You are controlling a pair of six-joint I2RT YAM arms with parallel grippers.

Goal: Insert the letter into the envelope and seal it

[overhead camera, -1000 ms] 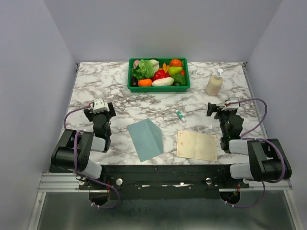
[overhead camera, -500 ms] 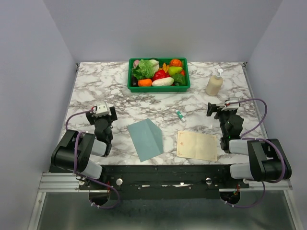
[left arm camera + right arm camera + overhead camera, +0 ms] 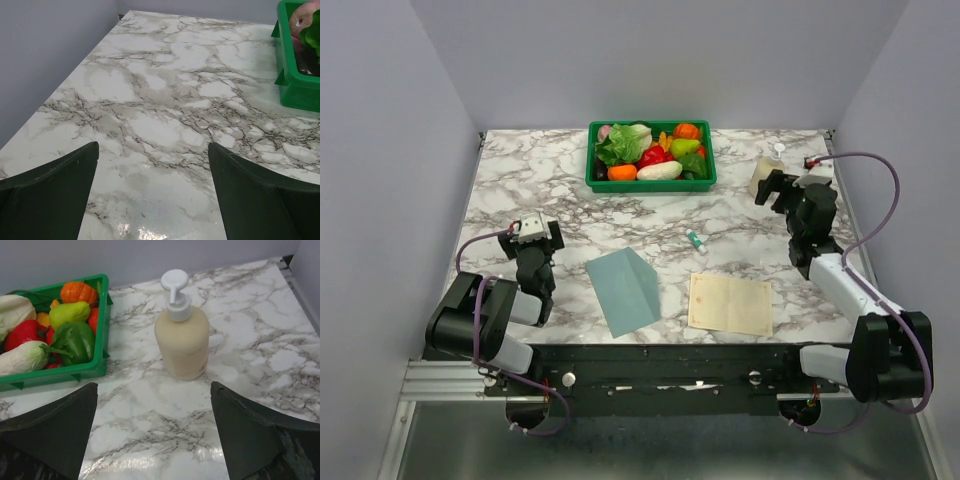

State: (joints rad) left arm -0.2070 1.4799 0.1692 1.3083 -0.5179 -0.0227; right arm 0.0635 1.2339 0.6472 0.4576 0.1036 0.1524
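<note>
Teal envelope (image 3: pixel 623 288) is lying at lower centre of the overhead frame, the beige letter (image 3: pixel 730 303) apart to its right. I am seeing left gripper (image 3: pixel 152 150) and right gripper (image 3: pixel 153 387) both spread wide, each holding nothing.

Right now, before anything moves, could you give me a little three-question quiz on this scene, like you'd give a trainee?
1. True or false: the letter already sits inside the envelope.
2. Which lies nearest the left arm? A the envelope, B the letter, C the pump bottle.
3. Fill in: on both arms the jaws stand ____.
Key: 1 false, they lie apart, side by side; 2 A; 3 open.
</note>
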